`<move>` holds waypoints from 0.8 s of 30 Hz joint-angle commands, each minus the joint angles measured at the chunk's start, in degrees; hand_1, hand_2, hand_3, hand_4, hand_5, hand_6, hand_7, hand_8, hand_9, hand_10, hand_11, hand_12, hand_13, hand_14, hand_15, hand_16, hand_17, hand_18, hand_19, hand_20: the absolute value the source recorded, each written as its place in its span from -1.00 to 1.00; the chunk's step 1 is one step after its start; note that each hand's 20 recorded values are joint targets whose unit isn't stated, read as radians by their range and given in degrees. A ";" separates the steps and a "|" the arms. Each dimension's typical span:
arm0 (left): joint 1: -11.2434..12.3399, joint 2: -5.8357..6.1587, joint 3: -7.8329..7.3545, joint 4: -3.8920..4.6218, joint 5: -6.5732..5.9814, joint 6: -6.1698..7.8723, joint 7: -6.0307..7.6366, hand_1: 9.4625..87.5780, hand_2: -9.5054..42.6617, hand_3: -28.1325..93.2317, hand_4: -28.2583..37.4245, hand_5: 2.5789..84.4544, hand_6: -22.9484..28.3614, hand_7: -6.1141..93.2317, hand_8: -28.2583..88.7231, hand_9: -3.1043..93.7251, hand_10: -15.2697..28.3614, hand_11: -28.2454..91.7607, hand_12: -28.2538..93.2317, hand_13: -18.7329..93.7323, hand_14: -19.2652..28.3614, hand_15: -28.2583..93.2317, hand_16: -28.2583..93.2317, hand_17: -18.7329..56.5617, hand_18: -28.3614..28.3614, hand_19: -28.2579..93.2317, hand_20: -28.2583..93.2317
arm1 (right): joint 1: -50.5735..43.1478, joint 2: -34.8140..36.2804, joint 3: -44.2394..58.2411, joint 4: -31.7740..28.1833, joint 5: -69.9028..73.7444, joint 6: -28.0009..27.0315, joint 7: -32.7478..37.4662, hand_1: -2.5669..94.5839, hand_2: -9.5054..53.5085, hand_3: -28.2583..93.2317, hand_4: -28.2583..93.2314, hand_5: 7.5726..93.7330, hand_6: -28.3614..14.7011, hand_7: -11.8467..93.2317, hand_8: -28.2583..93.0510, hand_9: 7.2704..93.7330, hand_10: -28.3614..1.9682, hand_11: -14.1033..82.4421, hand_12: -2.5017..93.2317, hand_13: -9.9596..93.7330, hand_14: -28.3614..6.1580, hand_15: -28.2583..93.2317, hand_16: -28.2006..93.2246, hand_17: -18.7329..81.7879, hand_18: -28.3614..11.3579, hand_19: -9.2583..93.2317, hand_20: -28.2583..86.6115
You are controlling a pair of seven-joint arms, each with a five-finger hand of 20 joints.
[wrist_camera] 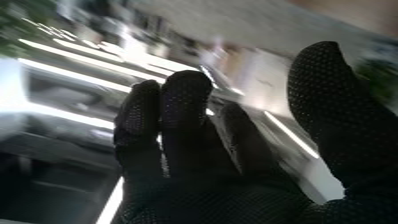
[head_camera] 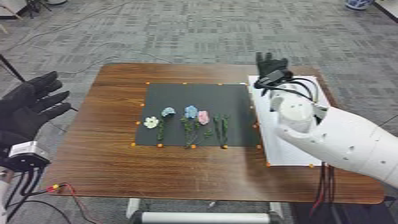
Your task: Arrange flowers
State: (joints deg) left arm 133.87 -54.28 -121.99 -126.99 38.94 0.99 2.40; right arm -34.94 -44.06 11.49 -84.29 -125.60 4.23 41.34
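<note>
Our right hand (wrist_camera: 222, 200) and left hand (head_camera: 22, 112) have their fingers extended, and we judge the flowers (head_camera: 191, 111) on the dark mat (head_camera: 178, 93) light and easily crushed, best pinched by their stems (head_camera: 161, 131).

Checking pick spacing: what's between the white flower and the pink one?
Head view: the left blue flower, the right blue flower and some green leaves lie between the white flower and the pink flower.

A white, open-petalled flower (head_camera: 151, 122), two pale blue, ruffled flowers (head_camera: 191, 111) and a pink, oval flower (head_camera: 203, 117) show above leafy green stems (head_camera: 161, 131). The rectangular mat (head_camera: 164, 94) is plain dark grey, the wooden table (head_camera: 98, 160) streaky brown.
</note>
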 commanded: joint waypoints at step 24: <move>1.11 -1.00 -0.87 -0.85 0.08 0.17 0.43 -0.62 -0.87 0.61 -1.00 -0.42 0.01 -0.41 -0.71 -0.52 0.23 -0.10 -0.33 -0.44 0.42 0.17 -0.68 -0.71 0.74 0.14 -0.42 | -9.84 1.76 13.55 4.31 5.49 -19.24 4.24 -0.07 -1.00 0.87 -1.00 0.00 0.20 0.02 -0.68 0.21 0.13 0.04 -0.14 0.44 0.17 0.82 -0.01 0.09 -0.66 0.94 0.34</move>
State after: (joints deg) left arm 134.40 -54.88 -122.73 -127.54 38.97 1.00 2.82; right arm -44.16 -42.09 26.90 -78.18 -116.26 -19.30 46.57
